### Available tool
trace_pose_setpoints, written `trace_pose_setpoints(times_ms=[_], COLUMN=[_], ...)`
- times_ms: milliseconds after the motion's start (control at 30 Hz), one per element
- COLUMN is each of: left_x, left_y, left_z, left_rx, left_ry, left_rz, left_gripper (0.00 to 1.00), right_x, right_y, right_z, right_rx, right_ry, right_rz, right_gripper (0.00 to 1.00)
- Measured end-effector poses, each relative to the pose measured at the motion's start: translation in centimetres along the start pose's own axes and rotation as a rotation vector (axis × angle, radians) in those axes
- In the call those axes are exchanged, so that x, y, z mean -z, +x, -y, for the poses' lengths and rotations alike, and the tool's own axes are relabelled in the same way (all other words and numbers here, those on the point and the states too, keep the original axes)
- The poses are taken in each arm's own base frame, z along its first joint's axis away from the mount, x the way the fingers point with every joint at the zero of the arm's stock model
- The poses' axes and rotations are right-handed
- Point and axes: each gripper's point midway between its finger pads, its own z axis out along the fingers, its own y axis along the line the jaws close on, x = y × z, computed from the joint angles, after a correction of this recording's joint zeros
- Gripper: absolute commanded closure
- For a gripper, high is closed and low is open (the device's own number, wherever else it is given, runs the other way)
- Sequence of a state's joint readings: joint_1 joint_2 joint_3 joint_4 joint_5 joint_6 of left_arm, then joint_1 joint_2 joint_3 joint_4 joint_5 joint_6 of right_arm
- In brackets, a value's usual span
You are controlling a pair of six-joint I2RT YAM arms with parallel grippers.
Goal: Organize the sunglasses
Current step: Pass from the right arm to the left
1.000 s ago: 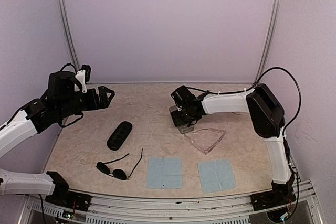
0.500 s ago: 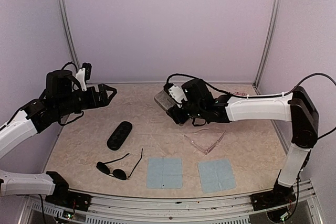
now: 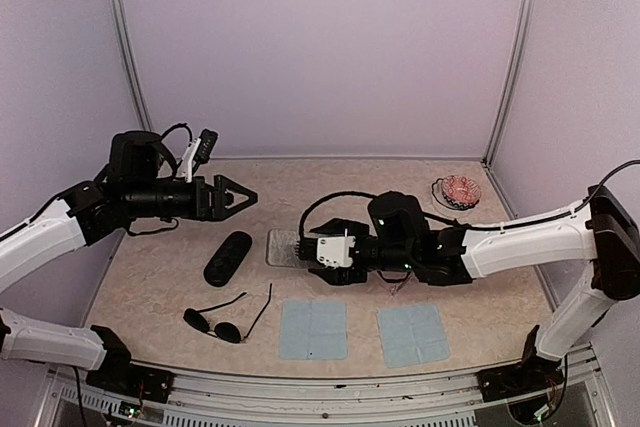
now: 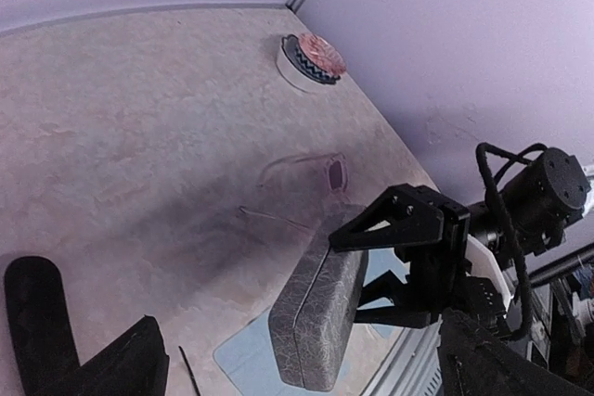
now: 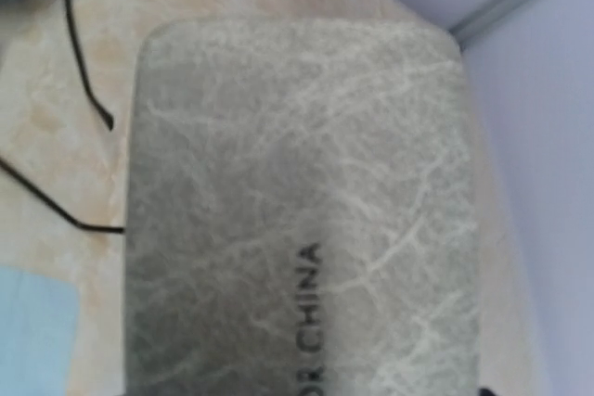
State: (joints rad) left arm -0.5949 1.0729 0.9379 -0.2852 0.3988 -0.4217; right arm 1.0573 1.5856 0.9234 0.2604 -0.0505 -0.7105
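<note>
While right tool [image 3: 306, 248] grips 1 grey case [image 5: 297, 183] | 2 sunglasses [image 3: 228, 331] [image 4: 336, 173] | 2 cloths [image 3: 313, 329] [image 3: 412, 335]

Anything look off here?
Nothing spilled or broken. The black wire-frame sunglasses lie with arms splayed open, beside the left blue cloth. The right gripper holds the closed grey rectangular case.

soft, even light falls from overhead, with a faint violet cast on the walls [image 3: 320, 47] and no glare. in the top view the table [image 3: 300, 187] is bright and sharp, with only pale, fuzzy-edged shadows on it. the left wrist view is tilted, its lower corners dark and blurred, and a broad dim shadow lies beside the grey case [image 4: 316, 312]. the right wrist view sits too close: the case fills it, soft and out of focus.
</note>
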Motion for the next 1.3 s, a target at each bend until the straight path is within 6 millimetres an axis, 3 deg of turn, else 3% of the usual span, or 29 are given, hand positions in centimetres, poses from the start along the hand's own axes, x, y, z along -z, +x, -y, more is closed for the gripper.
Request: trace_pose_setpoints(times_ms=[200,500,867,1100,1300], left_x=[-1.6,-2.4,-0.7,-0.1,0.2], left_y=[3.8,9.1,8.3,8.2,7.9], left_z=[2.2,3.2,7.6,9.3,10.2], left_rx=[0.06,0.289,0.396,0.432,0.438], left_ry=[0.149,0.328,0.589,0.703,0.747], left_rz=[-0.128,-0.227,-0.225,-0.246,-0.252], left_gripper=[0.01,0.01,0.02,0.08,0.21], right_x=[1.1,2.5,5.1,5.9,6.1], right_y=[-1.2,-3.3,-8.4,-9.7,-10.0], right_z=[-1.6,-3.1,-0.4,0.5,0.7], right_rx=[0.295,0.609,0.822,0.913,0.958], right_ry=[0.034,0.181,0.445,0.537,0.572], right_rz=[0.072,0.167,0.285,0.304,0.303], right_gripper=[0.56,0.57,0.57,0.57,0.56])
